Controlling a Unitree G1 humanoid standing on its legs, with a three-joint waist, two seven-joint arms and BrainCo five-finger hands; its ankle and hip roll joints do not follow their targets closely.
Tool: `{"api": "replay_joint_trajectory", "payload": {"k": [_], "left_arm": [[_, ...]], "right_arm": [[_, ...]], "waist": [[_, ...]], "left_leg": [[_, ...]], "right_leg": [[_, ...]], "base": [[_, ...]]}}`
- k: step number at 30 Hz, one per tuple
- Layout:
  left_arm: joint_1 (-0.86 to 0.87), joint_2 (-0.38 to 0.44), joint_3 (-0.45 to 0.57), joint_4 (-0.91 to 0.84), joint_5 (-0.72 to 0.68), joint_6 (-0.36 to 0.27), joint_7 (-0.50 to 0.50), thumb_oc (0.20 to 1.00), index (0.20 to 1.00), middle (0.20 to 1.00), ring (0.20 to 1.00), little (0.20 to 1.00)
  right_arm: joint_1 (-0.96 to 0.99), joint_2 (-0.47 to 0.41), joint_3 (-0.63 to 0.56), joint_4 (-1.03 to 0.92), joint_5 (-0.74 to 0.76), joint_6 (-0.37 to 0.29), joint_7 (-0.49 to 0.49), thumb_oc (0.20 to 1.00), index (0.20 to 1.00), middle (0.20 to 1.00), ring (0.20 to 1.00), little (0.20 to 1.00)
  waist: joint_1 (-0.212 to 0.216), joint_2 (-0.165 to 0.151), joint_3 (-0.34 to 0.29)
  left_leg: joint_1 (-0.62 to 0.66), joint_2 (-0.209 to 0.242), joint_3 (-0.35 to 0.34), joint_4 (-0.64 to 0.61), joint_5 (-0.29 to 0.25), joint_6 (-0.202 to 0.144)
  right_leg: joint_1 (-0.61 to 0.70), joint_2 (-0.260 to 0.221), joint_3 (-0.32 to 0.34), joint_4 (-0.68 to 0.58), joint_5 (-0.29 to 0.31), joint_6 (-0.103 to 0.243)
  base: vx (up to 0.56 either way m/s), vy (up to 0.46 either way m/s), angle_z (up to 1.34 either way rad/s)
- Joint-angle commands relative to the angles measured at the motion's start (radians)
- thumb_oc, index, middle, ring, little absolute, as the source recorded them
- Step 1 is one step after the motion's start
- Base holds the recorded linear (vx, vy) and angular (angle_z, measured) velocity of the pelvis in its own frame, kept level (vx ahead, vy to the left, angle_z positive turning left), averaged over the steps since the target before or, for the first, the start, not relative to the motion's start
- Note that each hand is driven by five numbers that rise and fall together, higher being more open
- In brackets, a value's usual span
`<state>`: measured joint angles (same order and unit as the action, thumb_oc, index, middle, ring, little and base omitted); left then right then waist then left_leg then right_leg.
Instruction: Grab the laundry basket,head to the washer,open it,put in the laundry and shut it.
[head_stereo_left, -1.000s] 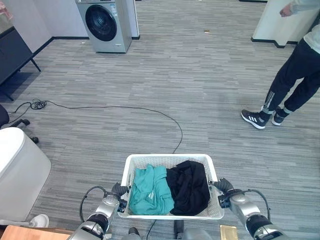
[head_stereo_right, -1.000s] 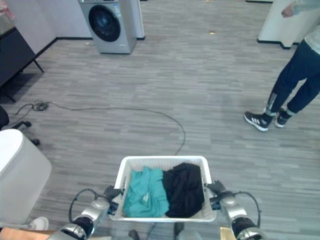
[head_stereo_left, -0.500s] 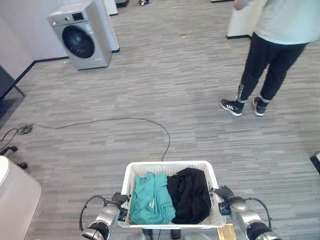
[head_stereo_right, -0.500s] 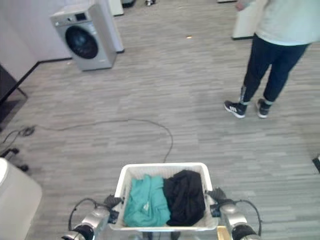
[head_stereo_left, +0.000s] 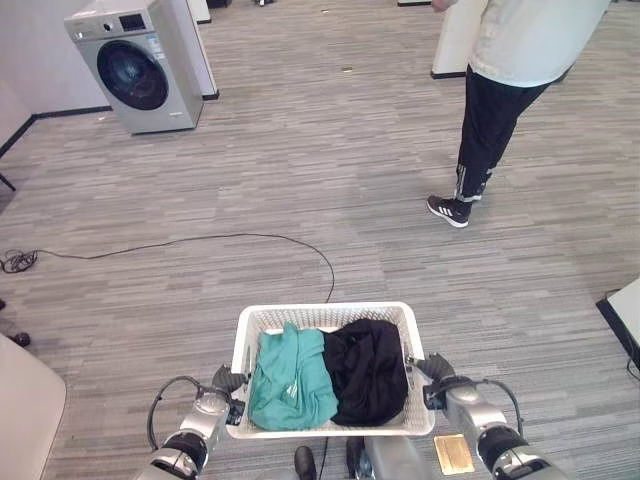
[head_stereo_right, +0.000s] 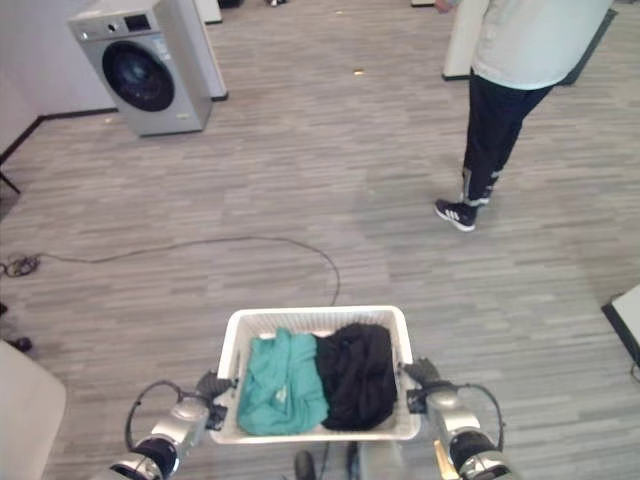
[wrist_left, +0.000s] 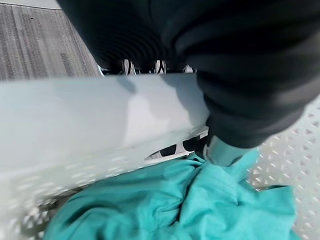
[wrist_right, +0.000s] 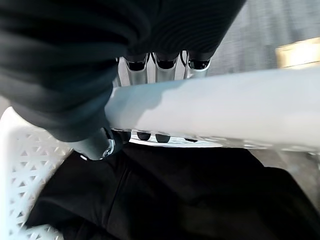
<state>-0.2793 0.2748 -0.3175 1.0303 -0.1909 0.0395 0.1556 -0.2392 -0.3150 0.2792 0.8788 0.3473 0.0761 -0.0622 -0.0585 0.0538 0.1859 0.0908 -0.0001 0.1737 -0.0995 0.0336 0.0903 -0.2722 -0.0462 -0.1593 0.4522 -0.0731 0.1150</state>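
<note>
A white laundry basket (head_stereo_left: 255, 322) is held above the grey floor (head_stereo_left: 300, 180), gripped at its two short sides. The left hand (head_stereo_left: 222, 392) is curled round the left rim, and the right hand (head_stereo_left: 436, 378) is curled round the right rim, as is seen in both wrist views. In the basket a teal garment (head_stereo_left: 290, 368) lies on the left and a black garment (head_stereo_left: 368, 368) on the right, touching each other. The washer (head_stereo_left: 138, 62) stands well apart, its door closed. A person (head_stereo_left: 500, 90) stands well off to the right.
</note>
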Motion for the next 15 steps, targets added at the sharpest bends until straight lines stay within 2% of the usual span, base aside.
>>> {"api": "replay_joint_trajectory", "payload": {"k": [1,4,8,10,11,12,13,14,15], "left_arm": [[-0.046,0.016,0.054,-0.002,-0.072,-0.037,-0.048,0.200,0.200,0.200,0.200,0.200],[-0.068,0.016,0.043,0.010,-0.060,-0.036,-0.052,0.200,0.200,0.200,0.200,0.200],[-0.080,0.003,0.049,0.052,-0.057,-0.033,-0.056,0.200,0.200,0.200,0.200,0.200],[-0.077,-0.003,0.043,0.059,-0.051,-0.028,-0.063,0.200,0.200,0.200,0.200,0.200],[-0.080,-0.008,0.036,0.059,-0.056,-0.027,-0.063,0.200,0.200,0.200,0.200,0.200],[-0.078,-0.014,0.031,0.067,-0.060,-0.022,-0.069,0.200,0.200,0.200,0.200,0.200],[-0.078,-0.013,0.031,0.067,-0.060,-0.022,-0.069,0.200,0.200,0.200,0.200,0.200],[-0.066,-0.025,0.027,0.083,-0.070,-0.020,-0.073,0.200,0.200,0.200,0.200,0.200],[-0.058,-0.029,0.026,0.086,-0.074,-0.018,-0.074,0.200,0.200,0.200,0.200,0.200]], "right_arm": [[-0.030,0.010,-0.052,0.004,0.115,-0.039,0.043,0.200,0.200,0.200,0.200,0.200],[-0.033,0.002,-0.063,0.014,0.129,-0.039,0.039,0.200,0.200,0.200,0.200,0.200],[-0.035,-0.003,-0.067,0.032,0.122,-0.034,0.043,0.200,0.200,0.200,0.200,0.200],[-0.018,-0.015,-0.064,0.028,0.120,-0.030,0.052,0.200,0.200,0.200,0.200,0.200],[-0.014,-0.025,-0.059,0.025,0.116,-0.029,0.052,0.200,0.200,0.200,0.200,0.200],[-0.006,-0.036,-0.055,0.025,0.113,-0.026,0.055,0.200,0.200,0.200,0.200,0.200],[-0.007,-0.036,-0.055,0.025,0.113,-0.026,0.055,0.200,0.200,0.200,0.200,0.200],[0.012,-0.055,-0.053,0.009,0.116,-0.022,0.052,0.200,0.200,0.200,0.200,0.200],[0.026,-0.060,-0.058,-0.007,0.120,-0.021,0.053,0.200,0.200,0.200,0.200,0.200]], "waist": [[-0.008,-0.020,-0.038],[-0.033,-0.035,-0.035],[-0.046,-0.049,-0.045],[-0.058,-0.052,-0.066],[-0.071,-0.050,-0.071],[-0.083,-0.042,-0.083],[-0.084,-0.045,-0.085],[-0.097,-0.031,-0.097],[-0.103,-0.034,-0.101]], "left_leg": [[0.046,-0.047,-0.010,0.012,-0.055,-0.070],[0.090,-0.061,-0.055,0.012,-0.086,-0.075],[0.156,-0.068,-0.075,0.012,-0.138,-0.079],[0.191,-0.063,-0.099,0.025,-0.170,-0.080],[0.192,-0.057,-0.116,0.048,-0.186,-0.078],[0.193,-0.036,-0.125,0.111,-0.185,-0.088],[0.190,-0.039,-0.126,0.111,-0.183,-0.088],[0.163,-0.021,-0.139,0.237,-0.152,-0.115],[0.125,-0.014,-0.147,0.355,-0.097,-0.136]], "right_leg": [[0.071,-0.041,0.009,-0.248,0.166,0.024],[0.042,-0.030,0.090,-0.391,0.233,0.039],[0.023,-0.026,0.031,-0.464,0.290,0.057],[0.031,-0.003,0.041,-0.436,0.275,0.039],[0.029,0.013,0.086,-0.416,0.271,0.025],[0.046,0.043,0.111,-0.392,0.251,0.007],[0.044,0.040,0.112,-0.392,0.252,0.007],[0.084,0.073,0.123,-0.380,0.219,-0.027],[0.107,0.079,0.124,-0.382,0.206,-0.044]], "base": [[0.28,-0.033,0.34],[0.32,-0.043,0.30],[0.32,-0.071,0.35],[0.39,-0.107,0.35],[0.43,-0.166,0.17],[0.31,-0.133,0.34],[0.46,-0.224,0.45],[0.40,-0.230,0.55],[0.55,-0.353,0.36]]}}
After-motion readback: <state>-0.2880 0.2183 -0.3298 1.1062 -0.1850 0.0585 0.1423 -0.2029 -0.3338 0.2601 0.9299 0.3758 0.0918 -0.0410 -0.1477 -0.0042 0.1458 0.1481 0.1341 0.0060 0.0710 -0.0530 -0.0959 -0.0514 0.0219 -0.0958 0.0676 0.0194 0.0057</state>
